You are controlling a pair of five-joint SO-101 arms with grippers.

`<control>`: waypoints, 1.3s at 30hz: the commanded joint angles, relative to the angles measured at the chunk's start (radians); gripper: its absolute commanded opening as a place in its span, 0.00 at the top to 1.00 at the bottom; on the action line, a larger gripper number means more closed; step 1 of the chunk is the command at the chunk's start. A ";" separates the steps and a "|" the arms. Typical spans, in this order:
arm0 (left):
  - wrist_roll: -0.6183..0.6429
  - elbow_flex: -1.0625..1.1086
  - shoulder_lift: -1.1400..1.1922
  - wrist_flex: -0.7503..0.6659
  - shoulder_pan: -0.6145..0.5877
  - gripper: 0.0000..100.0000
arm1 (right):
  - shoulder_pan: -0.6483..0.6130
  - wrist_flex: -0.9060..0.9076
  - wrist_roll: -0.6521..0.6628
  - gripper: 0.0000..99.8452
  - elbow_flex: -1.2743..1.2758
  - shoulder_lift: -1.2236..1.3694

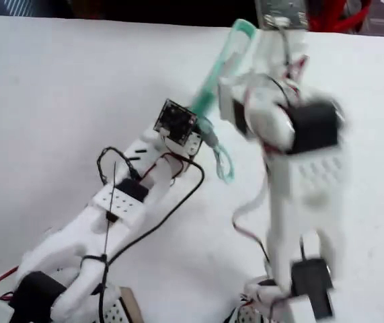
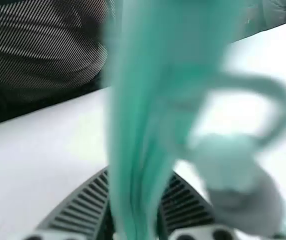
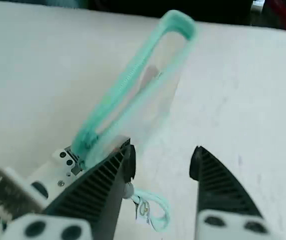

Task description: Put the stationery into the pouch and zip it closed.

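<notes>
A: Ok, left gripper [image 2: 137,180] first. What's it got?

B: It's clamped on the pouch [image 1: 218,64], jaws pinching one end flat betw. the ribbed pads. Firm grip, teal edge runs straight up out of the jaws.

A: And the pouch itself, where's it sit?

B: Up off the table [image 1: 57,87], tilted. Low end is in the left gripper near mid-table, and the far end slants toward the table's back edge. Clear body, teal rim. From the right wrist cam the rim's two sides stand apart w/ a gap betw. them.

A: Anything inside?

B: Can't tell thru the clear side, too smeared.

A: Right gripper [image 3: 163,150]?

B: Wide apart, holding nothing. Both dark fingers are spread, the pouch's gripped end just beside one of them, not touching as far as I can see.

A: That teal bit dangling?

B: Wrist loop [image 1: 222,161]. It hangs from the gripped end, below the left gripper, betw. the two arms. Can't tell if it touches the table.
</notes>
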 commanded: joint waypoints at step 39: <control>-0.091 0.140 -0.386 0.350 0.131 0.98 | -0.165 -0.809 0.206 0.83 1.712 -1.164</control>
